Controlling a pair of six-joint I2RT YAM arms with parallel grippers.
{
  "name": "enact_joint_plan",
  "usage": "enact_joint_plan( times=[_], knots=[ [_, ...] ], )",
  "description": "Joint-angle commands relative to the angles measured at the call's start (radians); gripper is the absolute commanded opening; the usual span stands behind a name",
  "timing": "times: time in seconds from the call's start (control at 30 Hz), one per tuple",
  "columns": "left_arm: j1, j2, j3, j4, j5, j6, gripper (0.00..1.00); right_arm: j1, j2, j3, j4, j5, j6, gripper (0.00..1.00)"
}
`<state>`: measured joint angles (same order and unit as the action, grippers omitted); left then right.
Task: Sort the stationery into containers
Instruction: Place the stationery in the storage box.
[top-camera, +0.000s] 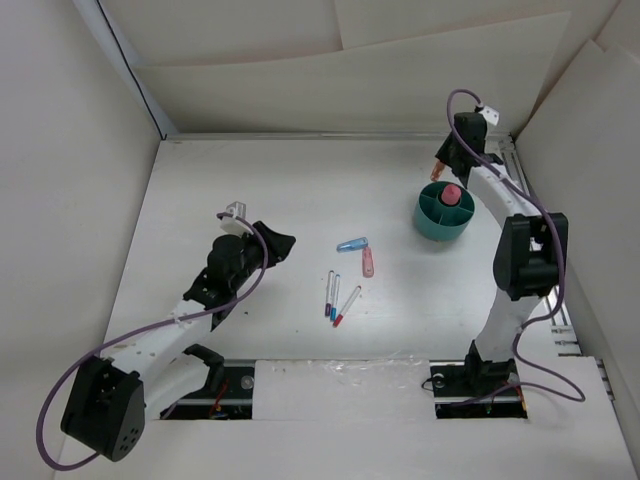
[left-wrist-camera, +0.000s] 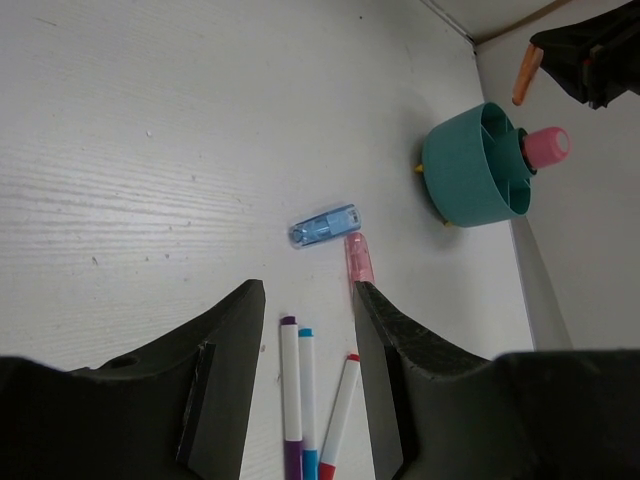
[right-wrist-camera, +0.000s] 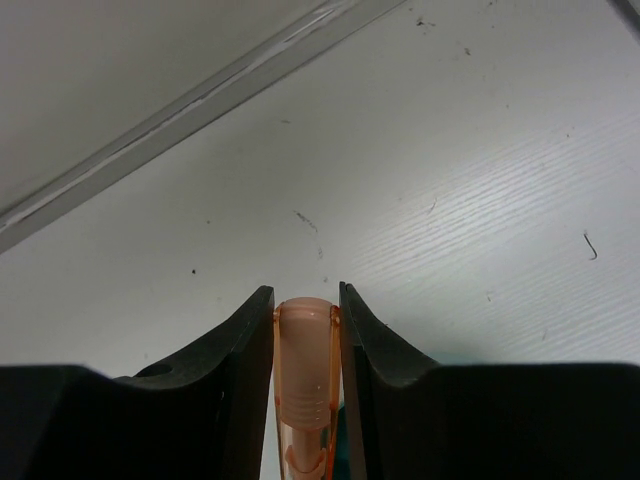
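Note:
My right gripper (top-camera: 447, 160) is shut on an orange marker (right-wrist-camera: 305, 365) and holds it just above the far edge of the teal organiser cup (top-camera: 428, 224). A pink-capped marker (top-camera: 451, 193) stands upright in the cup. On the table's middle lie a light blue marker (top-camera: 352, 243), a pink marker (top-camera: 368, 262) and three thin white pens (top-camera: 338, 295). My left gripper (top-camera: 276, 245) is open and empty, left of these items. In the left wrist view the pens (left-wrist-camera: 304, 385) lie between its fingers, with the blue marker (left-wrist-camera: 324, 226), the pink marker (left-wrist-camera: 358, 258) and the cup (left-wrist-camera: 455, 170) beyond.
White enclosure walls (top-camera: 70, 180) stand close on the left, back and right. A metal rail (top-camera: 300, 135) runs along the back edge of the table. The right arm's upright links (top-camera: 525, 260) and purple cable stand right of the cup.

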<state>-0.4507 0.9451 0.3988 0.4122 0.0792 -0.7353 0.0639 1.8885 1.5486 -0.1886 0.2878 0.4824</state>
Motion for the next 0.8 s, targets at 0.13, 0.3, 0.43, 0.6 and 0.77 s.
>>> enact_joint_plan(
  times=[0.13, 0.3, 0.43, 0.6, 0.77],
  knots=[
    [-0.003, 0.006, 0.012, 0.063, 0.016, 0.014, 0.38, 0.056, 0.014, 0.033, 0.067, 0.138, -0.047, 0.14],
    [-0.003, 0.006, 0.003, 0.063, 0.016, 0.014, 0.38, 0.076, 0.014, 0.002, 0.067, 0.198, -0.067, 0.14],
    [-0.003, 0.015, 0.003, 0.063, 0.016, 0.014, 0.38, 0.085, 0.014, -0.031, 0.067, 0.243, -0.079, 0.12],
    [-0.003, 0.015, 0.003, 0.073, 0.016, 0.014, 0.38, 0.094, 0.004, -0.056, 0.077, 0.297, -0.099, 0.12],
    [-0.003, 0.024, 0.003, 0.073, 0.016, 0.014, 0.38, 0.103, 0.004, -0.076, 0.077, 0.32, -0.108, 0.12]
  ],
)
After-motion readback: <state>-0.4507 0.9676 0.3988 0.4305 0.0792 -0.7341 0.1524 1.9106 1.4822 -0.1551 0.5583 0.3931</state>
